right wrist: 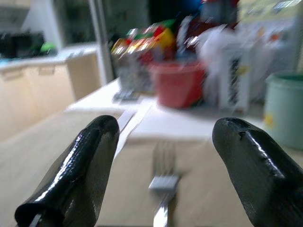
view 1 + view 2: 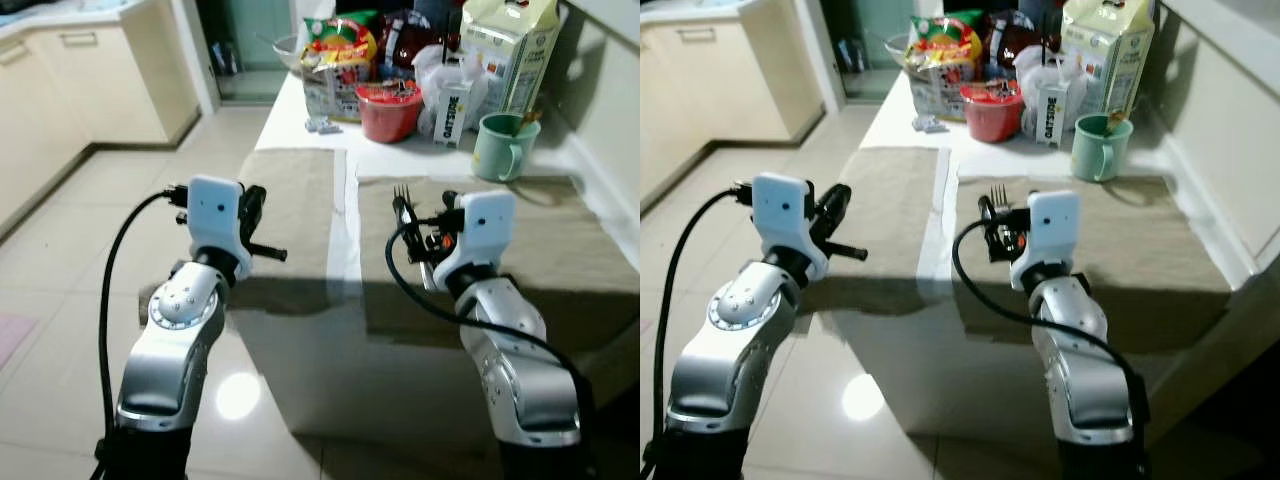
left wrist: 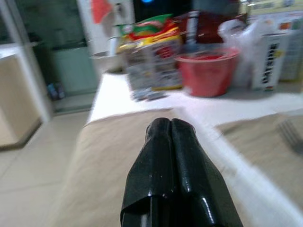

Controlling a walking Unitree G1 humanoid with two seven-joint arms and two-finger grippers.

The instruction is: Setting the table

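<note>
The fork [image 1: 163, 189] lies on the right-hand beige placemat [image 2: 560, 250], long axis running away from the robot, tines toward the clutter at the table's back; the right gripper [image 1: 163, 175] hovers over its handle with fingers [image 1: 75, 175] spread wide, grasping nothing; beyond the tines stand a green mug [image 2: 503, 146], a red bowl [image 2: 388, 110], a white carton [image 2: 455, 108], snack bags [image 2: 338, 60] and a large paper sack [image 2: 510, 45]; the left gripper [image 3: 170, 142], fingers pressed together and empty, hangs over the left placemat [image 2: 295, 210]; a white table [image 2: 345, 195] strip separates the mats
</note>
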